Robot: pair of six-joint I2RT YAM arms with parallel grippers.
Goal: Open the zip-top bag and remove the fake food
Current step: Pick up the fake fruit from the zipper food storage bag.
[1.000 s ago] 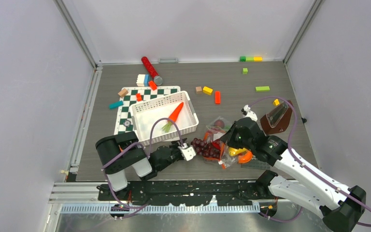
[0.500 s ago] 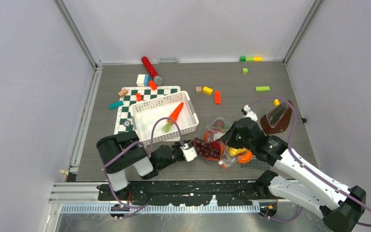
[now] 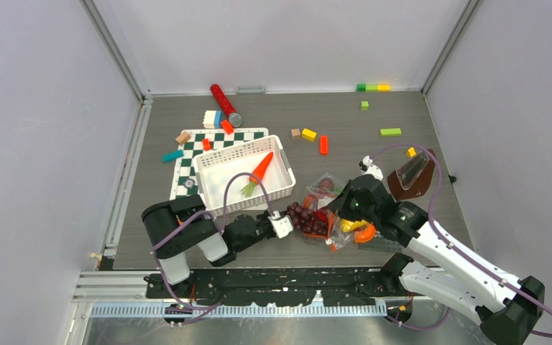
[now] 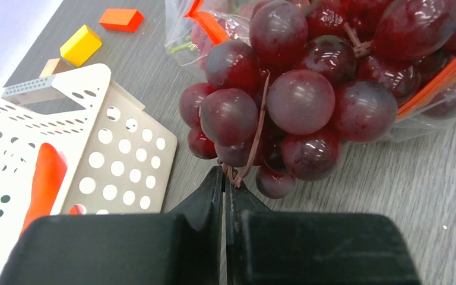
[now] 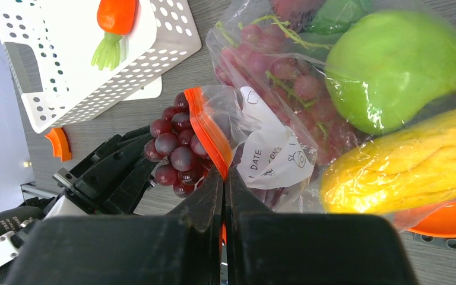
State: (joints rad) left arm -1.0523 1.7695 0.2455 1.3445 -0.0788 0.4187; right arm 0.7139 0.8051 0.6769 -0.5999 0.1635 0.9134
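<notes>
The clear zip-top bag (image 3: 328, 210) lies open right of the white basket, its orange zip strip (image 5: 206, 130) at the mouth. My right gripper (image 5: 224, 175) is shut on that strip. Inside the bag show a green apple (image 5: 395, 66), a yellow oblong piece (image 5: 404, 166) and more grapes (image 5: 279, 77). A bunch of dark purple grapes (image 4: 285, 101) lies half out of the bag mouth (image 3: 303, 218). My left gripper (image 4: 225, 176) is shut on the bunch's brown stem. An orange carrot (image 3: 259, 169) lies in the basket.
The white slotted basket (image 3: 219, 188) stands on a green checkered board (image 3: 187, 169) just left of the bag. Coloured blocks (image 3: 308, 134) and a red cylinder (image 3: 224, 103) lie farther back. A brown holder (image 3: 411, 180) stands at right. An orange curved piece (image 3: 363, 233) lies under the bag.
My left gripper has shifted very slightly with the grapes' stem; the bunch sits about where it was. The right arm and bag have not moved.
</notes>
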